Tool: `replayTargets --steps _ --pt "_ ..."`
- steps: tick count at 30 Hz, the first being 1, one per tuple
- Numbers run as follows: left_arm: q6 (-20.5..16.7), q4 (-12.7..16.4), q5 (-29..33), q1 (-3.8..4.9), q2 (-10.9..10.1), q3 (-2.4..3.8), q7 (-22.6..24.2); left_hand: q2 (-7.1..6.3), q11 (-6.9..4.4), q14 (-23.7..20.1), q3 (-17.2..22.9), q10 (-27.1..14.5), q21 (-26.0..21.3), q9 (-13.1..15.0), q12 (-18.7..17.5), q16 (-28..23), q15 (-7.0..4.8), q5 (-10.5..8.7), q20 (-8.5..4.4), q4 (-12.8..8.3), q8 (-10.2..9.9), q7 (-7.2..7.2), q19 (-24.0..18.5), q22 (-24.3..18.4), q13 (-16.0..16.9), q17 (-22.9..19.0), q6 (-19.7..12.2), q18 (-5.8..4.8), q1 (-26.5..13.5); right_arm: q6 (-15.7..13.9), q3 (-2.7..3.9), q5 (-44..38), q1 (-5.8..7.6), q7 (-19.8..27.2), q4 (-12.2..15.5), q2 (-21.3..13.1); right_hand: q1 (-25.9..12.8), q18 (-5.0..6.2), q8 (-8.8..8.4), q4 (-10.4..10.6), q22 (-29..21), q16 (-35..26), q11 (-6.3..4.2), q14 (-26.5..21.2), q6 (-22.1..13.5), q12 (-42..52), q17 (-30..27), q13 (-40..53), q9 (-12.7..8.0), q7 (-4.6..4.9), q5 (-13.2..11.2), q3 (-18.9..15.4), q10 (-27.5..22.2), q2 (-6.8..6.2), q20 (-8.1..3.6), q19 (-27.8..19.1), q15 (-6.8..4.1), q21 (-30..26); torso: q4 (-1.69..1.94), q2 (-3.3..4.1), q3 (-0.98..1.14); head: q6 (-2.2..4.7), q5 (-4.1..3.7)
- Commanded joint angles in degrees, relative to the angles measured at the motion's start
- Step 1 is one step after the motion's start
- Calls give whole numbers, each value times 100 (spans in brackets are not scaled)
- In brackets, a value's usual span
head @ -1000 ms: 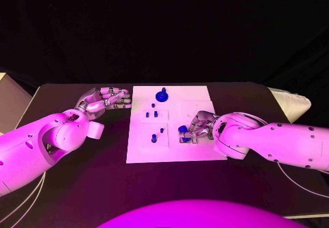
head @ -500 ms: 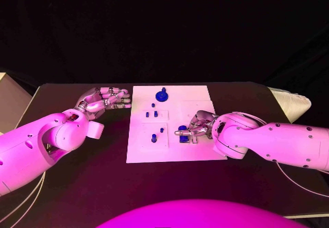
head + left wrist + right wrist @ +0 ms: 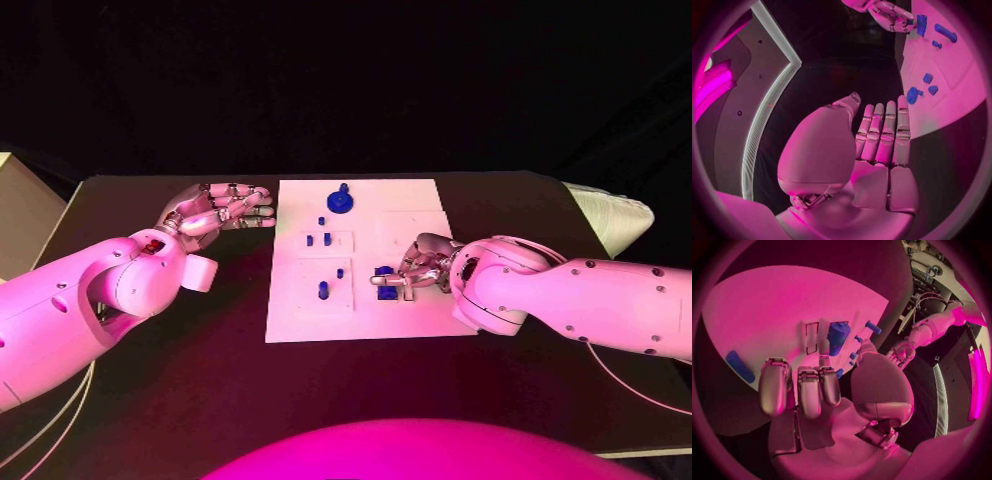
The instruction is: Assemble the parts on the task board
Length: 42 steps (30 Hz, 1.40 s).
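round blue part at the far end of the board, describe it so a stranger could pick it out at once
Start at the white task board in the middle of the table. Go to its far edge, away from both hands. The round blue part stands there alone, larger and rounder than the small slim pieces nearer the robot.

light: magenta wash, dim | backdrop: black | wrist views: fisheye-bent edges

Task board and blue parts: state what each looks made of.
Task board: looks like rigid matte plastic or painted sheet, flat, with no glare; uncertain. Blue parts: probably moulded or printed plastic, of uniform opaque colour with a soft sheen.
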Motion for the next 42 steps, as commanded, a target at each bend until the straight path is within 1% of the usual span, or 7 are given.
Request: replayTargets --steps 1,10,14,18,23,34,42 --pt "88 12 30 -6 1 3 20 8 -6 35 -39 -2 -33 -8 -33 -28 23 -15 -4 4 -30 1 39 -5 4 10 19 31 19 92 0 -160 -7 56 26 -51 46 -115 37 8 764 23 -30 597 -55 -9 1510 1204 12 1 9 62 368 95 -33 383 -37 18 3 -1 1 -12 5" --pt "88 7 30 -6 0 3 17 8 -6 35 -39 -2 -33 -8 -33 -28 23 -15 -4 4 -30 1 39 -5 4 10 19 31 19 5 3 -255 -8 106 57 -160 96 -117 51 3 775 23 -33 597 -51 -10 1510 1206 18 -4 96 105 369 188 -34 387 -40 32 1 -1 0 -14 7" --pt "85 5 30 -7 0 3 16 8 -6 35 -39 -2 -33 -8 -33 -28 23 -15 -4 4 -30 1 39 -5 4 10 19 31 19 64 4 -238 -9 223 58 -191 557 -117 72 -22 782 23 -39 597 -64 -8 1510 1213 28 -11 86 182 374 316 -40 387 -47 26 2 1 1 -17 11" --pt "85 4 30 -7 0 3 15 15 -4 31 -41 -10 -43 -13 -35 -46 27 -14 -1 8 -32 3 41 -14 3 12 20 31 19 163 4 -198 -10 323 72 -198 1116 -119 86 -33 795 23 -44 597 -66 -10 1510 1218 29 -15 3 181 376 281 -43 388 -49 29 -3 0 -2 -20 14" --pt "87 5 30 -7 4 3 12 15 -4 31 -41 -10 -43 -13 -35 -46 27 -14 -1 8 -32 3 41 -14 3 12 20 31 19 234 4 -164 -17 391 99 -194 1503 -124 141 -35 817 23 -65 597 -4 -1 1510 1229 39 -40 -209 243 383 232 -54 392 -65 52 -1 -3 -5 -26 10" --pt "88 2 31 -7 -2 3 2 25 -3 32 -39 -11 -49 -15 -34 -55 27 -14 0 11 -33 3 44 -19 3 13 22 31 20 285 4 -221 -48 354 104 -186 1808 -135 176 -39 853 23 -78 597 22 9 1510 1240 36 -54 -360 325 392 151 -66 402 -77 106 -1 -2 -4 -40 13" --pt "93 -2 31 -8 2 2 -4 28 -3 33 -40 -12 -52 -16 -33 -61 28 -15 1 15 -33 4 45 -23 3 15 23 31 18 -34 4 -485 -99 154 -8 -74 1930 -138 218 -32 869 23 -109 597 79 54 1510 1273 29 -91 -341 450 421 452 -84 408 -100 121 6 0 0 -36 4"
